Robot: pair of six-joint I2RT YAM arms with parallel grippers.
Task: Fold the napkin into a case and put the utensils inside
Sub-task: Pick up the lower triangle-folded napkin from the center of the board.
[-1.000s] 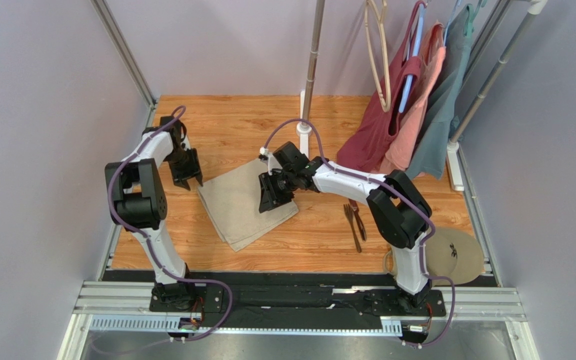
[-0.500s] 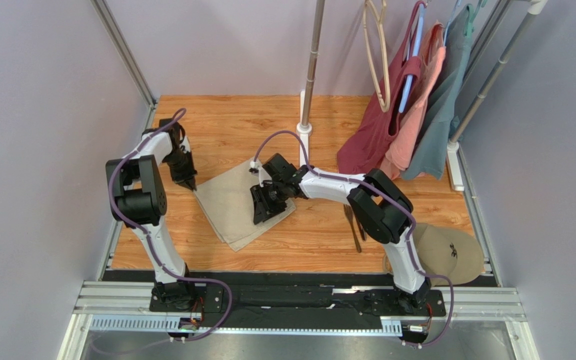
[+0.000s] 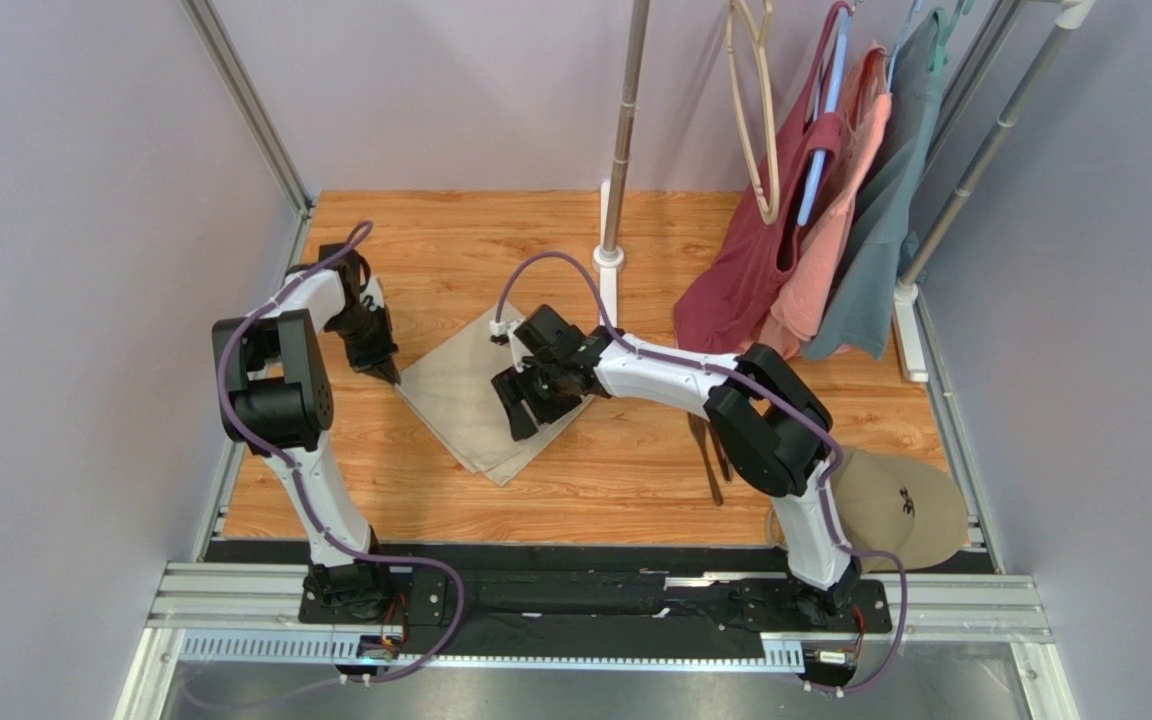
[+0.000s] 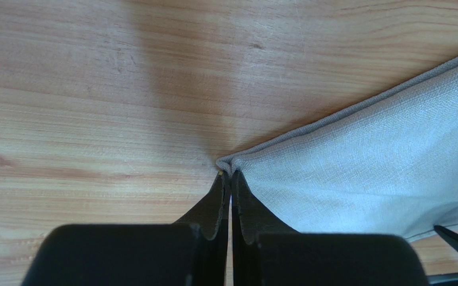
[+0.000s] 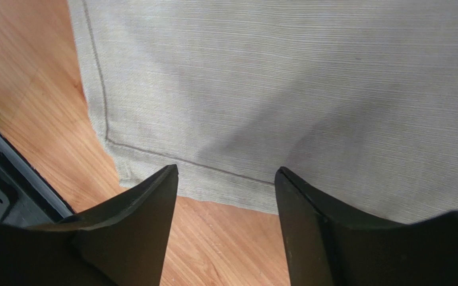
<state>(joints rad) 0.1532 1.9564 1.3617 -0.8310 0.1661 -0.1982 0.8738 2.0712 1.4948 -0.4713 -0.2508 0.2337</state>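
Warm orange-brown wood grain covers the table (image 3: 642, 255), which is walled by pale lilac panels. Near its middle lies the napkin (image 3: 455, 393), a beige-tan woven cloth folded into a skewed four-sided shape, its stacked layers showing as stepped edges along the side toward 5 o'clock. The left gripper (image 3: 382, 365) stands at the napkin's 9 o'clock corner. Its wrist view shows the two dark fingers pressed together, pinching that corner, which puckers into a small rounded fold at 12 o'clock of the tips, while the cloth fans away toward 3 o'clock with a thick rolled hem. The right gripper (image 3: 519, 408) hangs over the napkin's 3 o'clock part. In its wrist view the wedge-shaped black jaws stand wide apart with nothing between them, above a hemmed edge of fine ribbed weave. A straight stitch line runs just inside that edge and turns toward 12 o'clock at a corner. I cannot tell whether the tips touch the cloth. The utensils (image 3: 714, 477), slim dark pieces, lie on bare wood at 3 o'clock of the napkin, well apart from it and partly hidden by the right arm. A tan brimmed hat sits at the table's 4 o'clock corner, and soft garments (image 3: 808, 255) hang at 1 o'clock.
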